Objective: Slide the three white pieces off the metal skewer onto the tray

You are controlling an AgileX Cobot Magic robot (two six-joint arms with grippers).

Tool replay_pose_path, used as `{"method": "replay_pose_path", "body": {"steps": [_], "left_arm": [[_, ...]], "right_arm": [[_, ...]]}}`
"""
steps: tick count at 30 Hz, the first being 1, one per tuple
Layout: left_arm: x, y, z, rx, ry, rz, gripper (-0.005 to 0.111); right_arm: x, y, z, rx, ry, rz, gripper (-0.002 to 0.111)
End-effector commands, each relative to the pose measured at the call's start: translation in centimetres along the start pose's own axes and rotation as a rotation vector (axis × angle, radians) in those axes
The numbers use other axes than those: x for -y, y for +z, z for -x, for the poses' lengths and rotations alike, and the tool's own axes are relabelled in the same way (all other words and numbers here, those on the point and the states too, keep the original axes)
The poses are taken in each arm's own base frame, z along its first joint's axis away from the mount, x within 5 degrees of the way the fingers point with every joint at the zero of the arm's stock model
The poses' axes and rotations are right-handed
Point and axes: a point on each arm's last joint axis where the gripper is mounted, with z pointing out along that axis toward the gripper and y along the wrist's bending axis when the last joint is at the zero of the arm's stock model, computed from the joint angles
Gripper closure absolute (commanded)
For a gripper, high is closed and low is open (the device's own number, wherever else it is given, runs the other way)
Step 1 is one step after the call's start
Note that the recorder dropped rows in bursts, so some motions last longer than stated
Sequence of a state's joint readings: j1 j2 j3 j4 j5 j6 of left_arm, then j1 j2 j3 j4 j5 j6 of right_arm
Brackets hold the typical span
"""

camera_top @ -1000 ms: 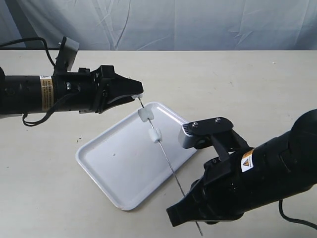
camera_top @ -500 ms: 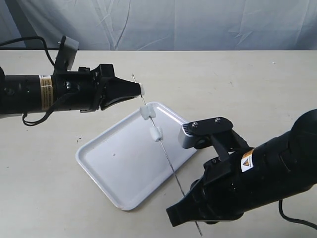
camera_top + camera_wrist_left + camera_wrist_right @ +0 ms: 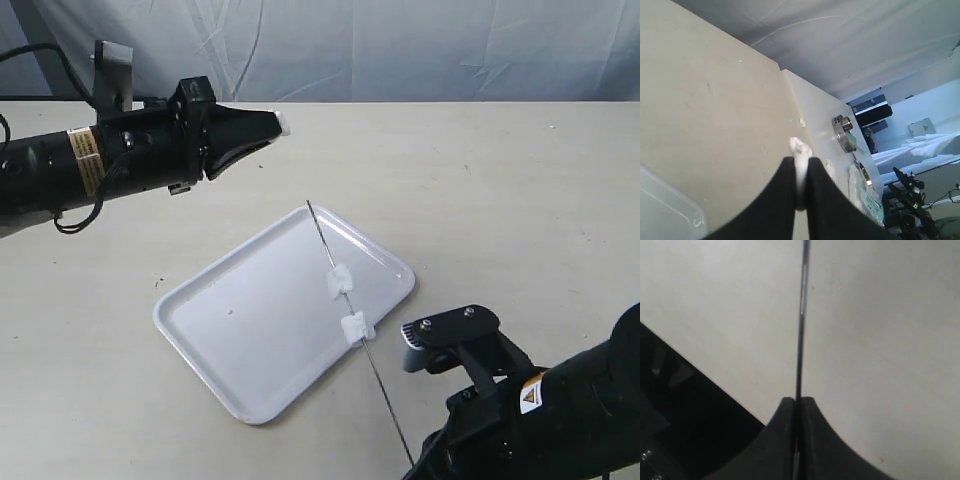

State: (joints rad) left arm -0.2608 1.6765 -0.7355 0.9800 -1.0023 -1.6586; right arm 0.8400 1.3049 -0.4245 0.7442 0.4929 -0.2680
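Note:
The thin metal skewer (image 3: 360, 335) slants over the right side of the white tray (image 3: 250, 330), with two white pieces (image 3: 340, 281) (image 3: 355, 327) threaded on it. My right gripper (image 3: 797, 402) is shut on the skewer's (image 3: 800, 340) near end, low at the front right and mostly out of the exterior view. My left gripper (image 3: 280, 124) is raised at the back left, well away from the skewer, and is shut on the third white piece (image 3: 800, 150), which pokes out between the black fingertips (image 3: 785, 170).
The tray lies diagonally on a beige table (image 3: 500, 190). A grey cloth backdrop (image 3: 400, 50) hangs behind the table's far edge. The right arm's bulky black body (image 3: 540, 420) fills the front right corner.
My left gripper pulled one white piece off the skewer's tip and rose up and back with it. The right arm drew the skewer towards the front right with two pieces on it.

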Motion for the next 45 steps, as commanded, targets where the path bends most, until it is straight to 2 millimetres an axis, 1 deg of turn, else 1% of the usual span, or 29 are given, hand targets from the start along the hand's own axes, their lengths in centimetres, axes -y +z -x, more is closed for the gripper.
{"method": "replay_pose_path", "body": {"steps": [1,4,7,9,12,16,19,23,25,28,33,35,37,39,42,43,45], "left_arm": [[-0.6,0.0,-0.4,-0.059,0.075,0.074,0.107],[-2.1,-0.3,-1.8,-0.216,0.171,0.233,0.107],[-3.4,-0.8,-3.1,-0.350,0.199,0.406,0.107],[-3.8,-0.9,-3.9,-0.422,0.225,0.456,0.107],[-3.6,-0.7,-4.7,-0.483,0.267,0.455,0.107],[-3.5,-0.2,-5.5,-0.515,0.298,0.468,0.107],[-4.3,0.4,-6.6,-0.556,0.288,0.480,0.107],[-5.8,0.8,-7.5,-0.601,0.249,0.503,0.107],[-6.3,0.9,-7.8,-0.612,0.233,0.507,0.104],[-6.6,0.9,-7.9,-0.614,0.242,0.512,0.093],[-6.4,1.3,-7.4,-0.588,0.241,0.506,0.060],[-6.2,1.4,-7.4,-0.571,0.215,0.490,0.051],[-5.8,1.7,-7.3,-0.557,0.218,0.450,0.049],[-4.8,1.9,-7.2,-0.541,0.214,0.364,0.049],[-2.4,2.0,-6.3,-0.474,0.162,0.153,0.049],[-1.6,1.9,-5.8,-0.446,0.146,0.080,0.049],[-0.5,1.3,-4.9,-0.410,0.127,-0.009,0.049]], "right_arm": [[0.2,0.1,-0.3,0.000,-0.003,-0.003,0.109],[0.3,0.1,-0.3,0.009,-0.008,-0.007,0.109],[0.3,0.1,-0.2,0.023,-0.008,-0.010,0.109],[0.3,0.1,0.0,0.036,-0.008,-0.014,0.109],[0.4,0.1,0.1,0.053,-0.008,-0.018,0.109],[0.3,0.1,0.1,0.053,0.009,-0.009,0.109],[0.2,0.1,0.1,0.052,0.022,-0.003,0.109],[0.1,0.1,0.1,0.052,0.046,0.010,0.109],[0.1,0.1,0.1,0.045,0.046,0.012,0.109],[0.1,0.1,0.0,0.041,0.046,0.014,0.109],[0.1,0.1,0.0,0.041,0.046,0.014,0.109],[0.1,0.1,0.1,0.045,0.046,0.012,0.109],[0.1,0.1,0.1,0.055,0.046,0.009,0.109],[0.1,0.1,0.2,0.059,0.046,0.008,0.109],[0.1,0.1,0.2,0.059,0.046,0.008,0.109],[0.1,0.1,0.2,0.059,0.044,0.008,0.109],[0.1,0.1,0.2,0.062,0.045,0.007,0.109]]}}
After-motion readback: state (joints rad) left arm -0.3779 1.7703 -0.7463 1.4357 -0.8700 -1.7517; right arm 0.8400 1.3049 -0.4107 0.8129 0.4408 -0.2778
